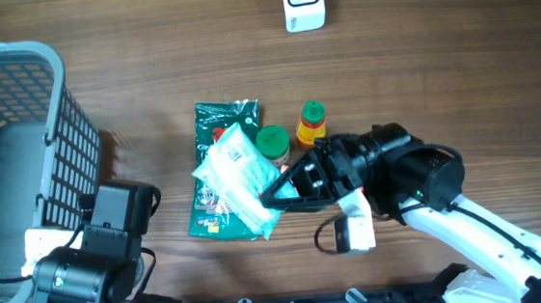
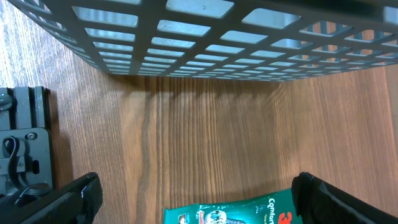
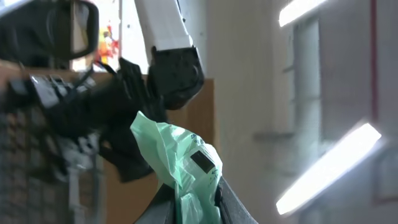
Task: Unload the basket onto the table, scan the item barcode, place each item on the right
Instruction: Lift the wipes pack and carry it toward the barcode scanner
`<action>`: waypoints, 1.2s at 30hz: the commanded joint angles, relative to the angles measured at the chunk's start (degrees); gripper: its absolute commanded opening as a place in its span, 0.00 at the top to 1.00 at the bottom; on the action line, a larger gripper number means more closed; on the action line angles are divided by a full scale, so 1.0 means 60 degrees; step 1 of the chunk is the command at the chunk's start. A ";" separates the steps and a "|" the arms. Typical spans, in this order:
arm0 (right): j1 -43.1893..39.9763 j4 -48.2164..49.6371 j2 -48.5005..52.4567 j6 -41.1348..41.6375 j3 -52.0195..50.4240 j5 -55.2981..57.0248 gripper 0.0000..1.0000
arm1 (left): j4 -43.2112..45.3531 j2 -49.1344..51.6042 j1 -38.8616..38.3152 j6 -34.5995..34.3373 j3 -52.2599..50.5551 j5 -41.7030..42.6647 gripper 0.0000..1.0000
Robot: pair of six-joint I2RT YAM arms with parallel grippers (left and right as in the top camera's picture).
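The left gripper [image 2: 199, 198] hangs wide open near the packet [image 1: 227, 116]. The right gripper [image 1: 274, 197] pinches the bag [image 1: 236, 172], held above the packet. This looks like the presenting step. Next, carry the bag beyond the packet to the scanner [image 1: 303, 2], barcode facing it.

table [image 1: 438, 61]: mid-brown wood, fine darker grain running lengthwise.
basket [image 1: 1, 49]: grey, open square lattice on the walls.
scanner [image 1: 303, 2]: white with a grey panel.
packet [image 1: 212, 117]: deep green, red and yellow print.
bag [image 1: 238, 173]: pale and see-through from overhead, with a white label. From the right wrist it is mint green with a small black patch, possibly a printed label, too blurred to tell.
jar lid [image 1: 273, 142]: green.
bottle [image 1: 311, 122]: yellow, green cap, red band.
right arm [image 1: 494, 226]: white link, black wrist.
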 commanded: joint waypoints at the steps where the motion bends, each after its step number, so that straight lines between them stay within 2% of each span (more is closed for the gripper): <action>1: -0.0146 -0.0044 -0.0087 -0.1781 0.0714 -0.1202 0.96 | -0.0007 -0.0018 0.0058 0.0011 0.0007 -0.0055 0.00; 4: -0.0302 -0.0044 -0.0091 -0.1654 0.1027 -0.1985 0.96 | -0.0011 -0.0018 0.0058 0.0011 0.0007 -0.0055 0.00; 15: -0.0386 -0.0215 -0.0834 -0.0055 0.1035 -0.2116 0.96 | -0.0011 -0.0018 0.0058 0.0011 0.0011 -0.0055 0.00; 19: -0.1118 -0.1803 -0.1577 0.0113 0.1341 -0.2932 0.96 | -0.0011 -0.0018 0.0058 0.0011 0.0007 -0.0055 0.00; 21: -0.1694 -0.3282 -0.2226 0.0113 0.1577 -0.2681 0.96 | -0.0011 -0.0018 0.0058 0.0015 0.0007 -0.0055 0.00; 24: -0.2473 -0.5278 -0.3184 0.0852 0.1577 -0.0393 0.96 | -0.0011 -0.0018 0.0058 0.0015 0.0007 -0.0055 0.00; 28: -0.3282 -0.9169 -0.3818 0.1147 0.1577 0.3708 0.96 | -0.0011 -0.0018 0.0058 0.0015 0.0007 -0.0055 0.00; 30: -0.3355 -1.0856 -0.3891 0.2018 0.1577 0.5770 0.96 | -0.0011 -0.0018 0.0058 0.0011 0.0011 -0.0055 0.00; 33: -0.3355 -1.2025 -0.3712 0.5140 0.1574 0.9366 0.96 | -0.0011 -0.0018 0.0058 0.0015 0.0007 -0.0055 0.00; 36: -0.3355 -1.2859 -0.3410 0.9898 0.1574 1.3387 0.96 | -0.0007 -0.0018 0.0058 0.0015 0.0007 -0.0055 0.00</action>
